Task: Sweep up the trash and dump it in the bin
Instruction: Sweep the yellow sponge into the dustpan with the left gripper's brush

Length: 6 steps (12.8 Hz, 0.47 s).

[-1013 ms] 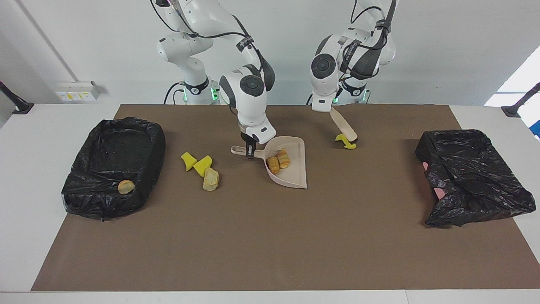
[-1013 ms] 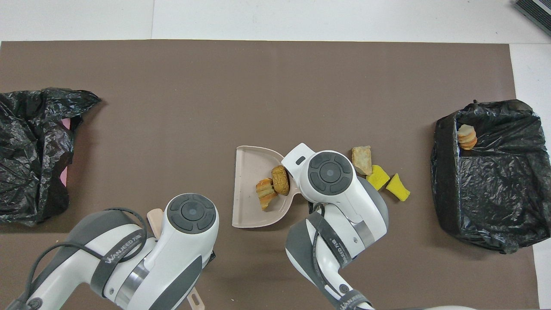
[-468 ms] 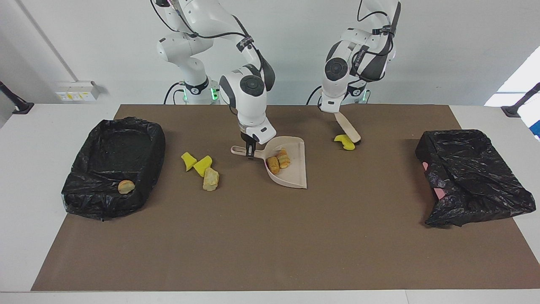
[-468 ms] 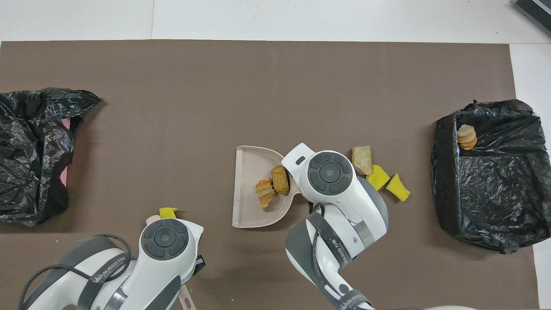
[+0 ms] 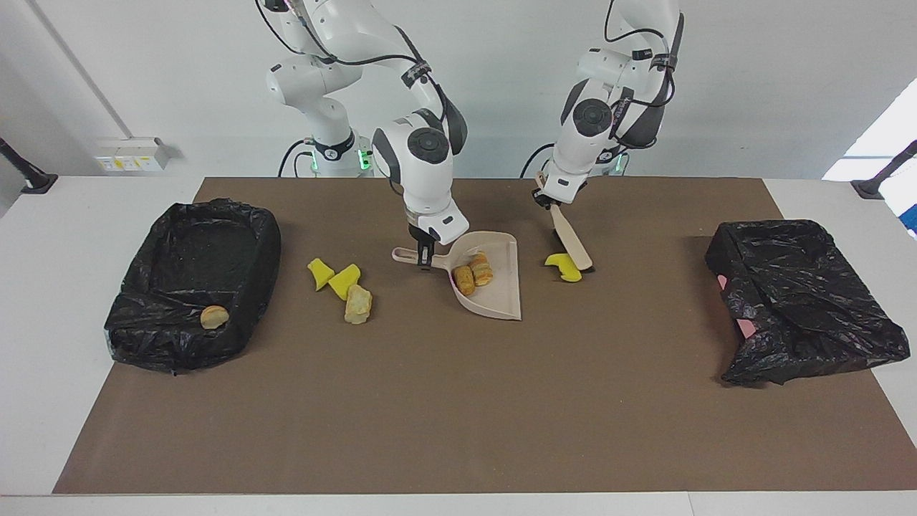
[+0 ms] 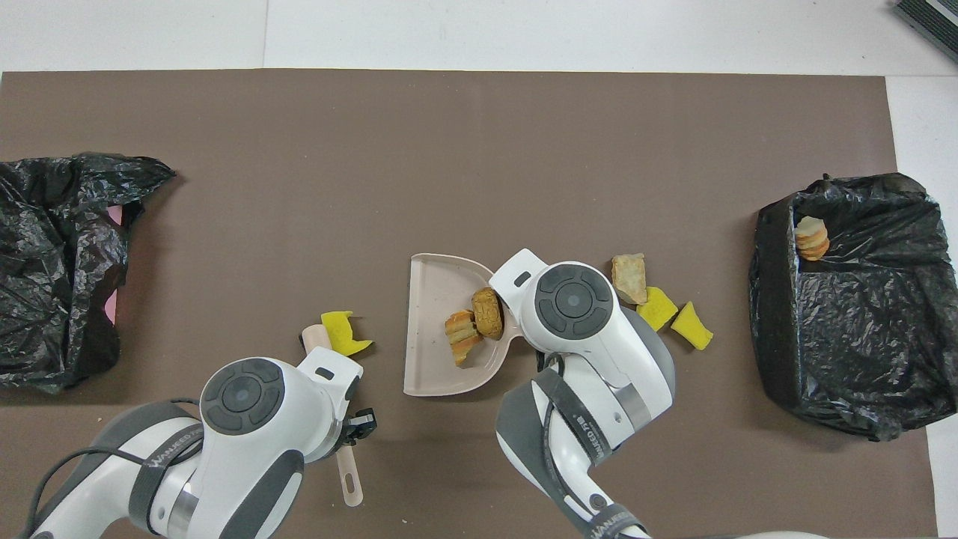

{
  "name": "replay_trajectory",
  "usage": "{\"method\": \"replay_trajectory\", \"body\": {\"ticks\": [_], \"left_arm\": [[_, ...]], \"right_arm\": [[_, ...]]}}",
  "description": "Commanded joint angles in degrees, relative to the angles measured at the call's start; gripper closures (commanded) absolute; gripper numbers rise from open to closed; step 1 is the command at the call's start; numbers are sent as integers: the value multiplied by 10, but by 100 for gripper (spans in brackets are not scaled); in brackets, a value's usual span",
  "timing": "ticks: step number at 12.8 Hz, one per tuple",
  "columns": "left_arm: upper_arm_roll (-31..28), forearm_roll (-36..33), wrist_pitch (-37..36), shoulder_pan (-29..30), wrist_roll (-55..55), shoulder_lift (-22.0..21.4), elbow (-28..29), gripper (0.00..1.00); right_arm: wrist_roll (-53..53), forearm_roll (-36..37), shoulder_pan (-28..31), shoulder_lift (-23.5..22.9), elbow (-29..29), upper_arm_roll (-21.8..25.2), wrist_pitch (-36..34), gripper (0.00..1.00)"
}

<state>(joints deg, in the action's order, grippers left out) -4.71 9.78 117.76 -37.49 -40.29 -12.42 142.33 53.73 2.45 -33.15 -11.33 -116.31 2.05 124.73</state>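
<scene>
We see wide bare mat (image 5: 458, 401) on the stretch farthest from the robots, open for any pass. Nearer the robots the middle is crowded: dustpan (image 5: 494, 283), brush (image 5: 571, 240) with a yellow lump (image 5: 562, 266), and three scraps (image 5: 345, 287) toward the right arm's end. Black-bagged bins (image 5: 193, 283) (image 5: 802, 301) block both ends.

From overhead, my right arm's wrist (image 6: 576, 303) hides the dustpan (image 6: 438, 329) handle at its three o'clock. My left arm's wrist (image 6: 247, 397) covers the brush (image 6: 348, 468) handle's middle.
</scene>
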Motion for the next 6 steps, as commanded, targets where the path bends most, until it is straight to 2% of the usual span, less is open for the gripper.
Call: {"method": "replay_trajectory", "body": {"ticks": [1, 3, 6], "left_arm": [[8, 40, 23, -3, 91, 30, -28, 100], [8, 79, 38, -42, 140, 34, -40, 100], [8, 96, 49, -71, 219, 34, -44, 100]], "right_arm": [[7, 10, 6, -7, 4, -3, 6, 100], [2, 9, 6, -6, 4, -3, 6, 100], [0, 9, 6, -6, 4, -3, 6, 100]]}}
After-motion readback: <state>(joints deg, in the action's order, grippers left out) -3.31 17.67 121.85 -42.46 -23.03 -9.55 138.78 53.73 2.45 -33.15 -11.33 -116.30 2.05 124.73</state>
